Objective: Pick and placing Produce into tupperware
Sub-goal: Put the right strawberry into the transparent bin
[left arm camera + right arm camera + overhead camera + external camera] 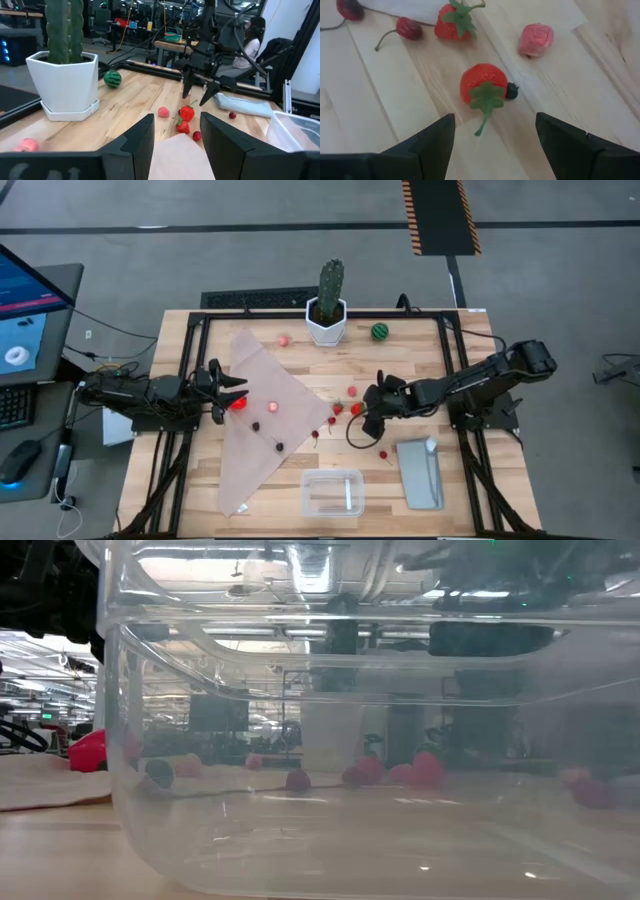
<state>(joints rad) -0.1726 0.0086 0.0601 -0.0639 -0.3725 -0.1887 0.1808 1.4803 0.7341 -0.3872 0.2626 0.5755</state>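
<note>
I was in the picking step, with nothing yet in the clear tupperware tub (pixel 332 492), which sat empty near the front edge of the worktop (pixel 460 360), just beside the grey-blue folded cloth.

My right hand (pixel 366 418) hovered low over the cluster of toy fruit at the middle of the worktop, its fingers spread wide and holding nothing. Straight ahead of it lay a red strawberry (pixel 484 84) with its green stem pointing back at me and a tiny dark berry (pixel 512 91) touching its side. A second strawberry (pixel 454 22), a dark cherry (pixel 408 27) and a pink piece (pixel 536 39) lay beyond.

My left hand (pixel 234 394) sat over the beige cloth (pixel 270 412), fingers set narrowly apart. A red fruit (pixel 238 405) showed right at its tips, but I could not tell whether it was gripped or merely lying there.

As I judged it, the next move called for lowering the right hand until the fingers straddled the near strawberry, closing on its body rather than the stem, keeping clear of the dark berry, then carrying it over to the tub.
</note>
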